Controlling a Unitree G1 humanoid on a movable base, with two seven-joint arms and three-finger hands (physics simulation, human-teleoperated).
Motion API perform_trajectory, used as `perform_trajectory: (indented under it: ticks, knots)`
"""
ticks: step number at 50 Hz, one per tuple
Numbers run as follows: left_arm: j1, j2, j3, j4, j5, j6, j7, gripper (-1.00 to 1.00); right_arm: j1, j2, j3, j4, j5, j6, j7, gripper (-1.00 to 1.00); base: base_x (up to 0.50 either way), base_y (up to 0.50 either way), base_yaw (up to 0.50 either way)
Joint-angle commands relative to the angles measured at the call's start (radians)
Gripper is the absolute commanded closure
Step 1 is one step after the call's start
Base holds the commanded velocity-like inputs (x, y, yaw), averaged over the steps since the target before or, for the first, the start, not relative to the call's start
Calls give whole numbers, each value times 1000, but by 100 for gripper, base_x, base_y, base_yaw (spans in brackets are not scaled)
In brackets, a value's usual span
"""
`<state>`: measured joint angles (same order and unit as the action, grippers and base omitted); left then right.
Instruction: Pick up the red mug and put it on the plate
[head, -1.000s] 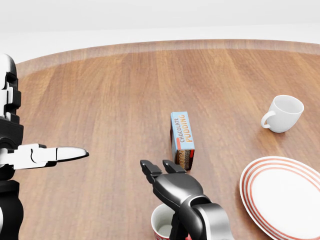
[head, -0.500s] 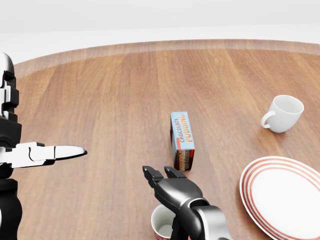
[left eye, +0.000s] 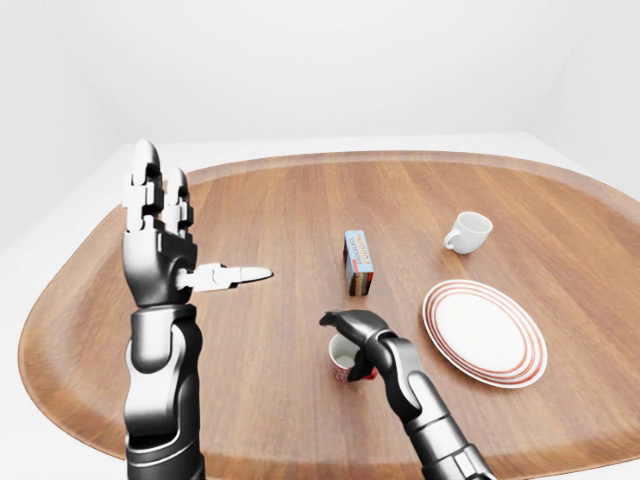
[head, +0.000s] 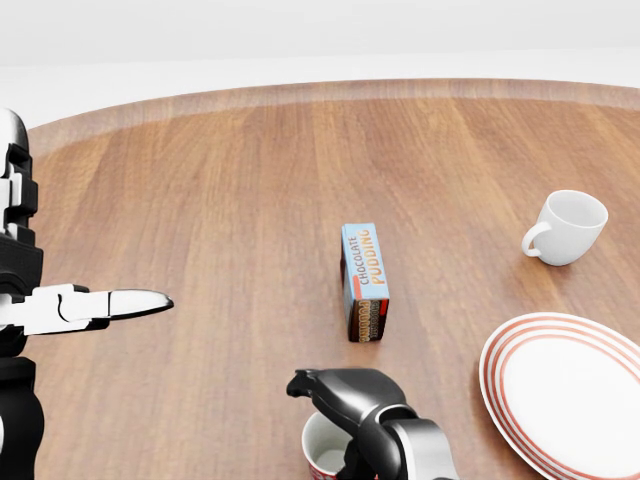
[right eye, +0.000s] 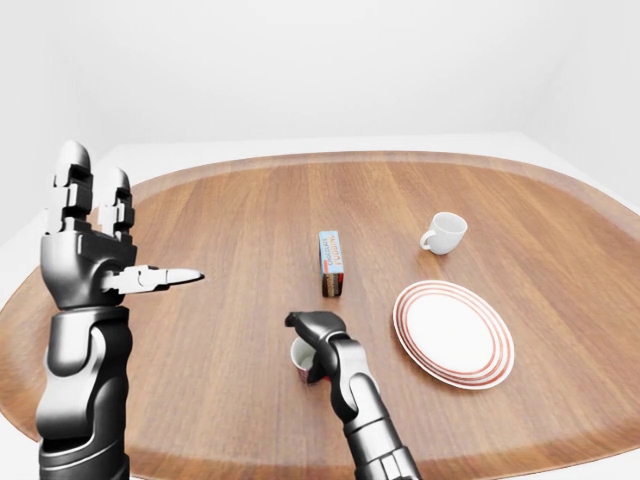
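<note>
The red mug (head: 322, 452), white inside, stands upright at the bottom edge of the head view, left of the red-rimmed white plate (head: 492, 372). My right hand (head: 312, 385) hangs just over the mug's rim, its fingers bent down like a hook past the rim's upper-left side; they do not close round the mug, and the thumb is hidden. In the left-eye view the hand (left eye: 345, 324) sits on top of the mug (left eye: 342, 362). My left hand (left eye: 170, 250) is raised high at the left, open and empty, one finger pointing right.
A chocolate pudding box (head: 364, 280) stands on the wooden table (head: 220, 200) just above the mug. A white mug (head: 567, 227) stands upright above the plate. The round table's edge curves along the top of the head view.
My right hand's fingers, stretched out flat before, have curled down over the red mug's rim. The mug, plate and left hand have not moved.
</note>
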<state>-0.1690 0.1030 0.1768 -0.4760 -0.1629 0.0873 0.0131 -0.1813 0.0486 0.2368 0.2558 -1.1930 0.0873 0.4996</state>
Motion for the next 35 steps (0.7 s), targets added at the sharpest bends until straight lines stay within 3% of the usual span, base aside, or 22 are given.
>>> perform_trajectory:
  ticks: [1, 5, 6, 7, 8, 23, 35]
  knots:
    - [-1, 1, 1, 7, 0, 0, 0, -100, 4, -2, 2, 6, -7, 0, 6, -7, 0, 0, 0]
    - [0, 2, 2, 11, 1, 0, 0, -100, 7, -4, 1, 8, -6, 0, 6, 26, 0, 0, 0]
    - [0, 1, 2, 12, 2, 0, 0, -100, 6, -4, 0, 9, -6, 0, 6, 44, 0, 0, 0]
    - [1, 1, 0, 10, 2, 0, 0, -100, 6, -4, 0, 9, -7, 0, 6, 93, 0, 0, 0]
    - [1, 0, -1, 8, 2, 0, 1, -100, 5, -4, -1, 12, -6, 0, 3, 100, 0, 0, 0]
    - [6, -1, -1, 11, 5, 0, -1, -100, 9, -12, -11, -9, -1, 0, 16, 100, 0, 0, 0]
    - [17, -7, -7, 12, 11, 0, -5, -100, 0, -70, -84, -256, -80, 0, 196, 100, 0, 0, 0]
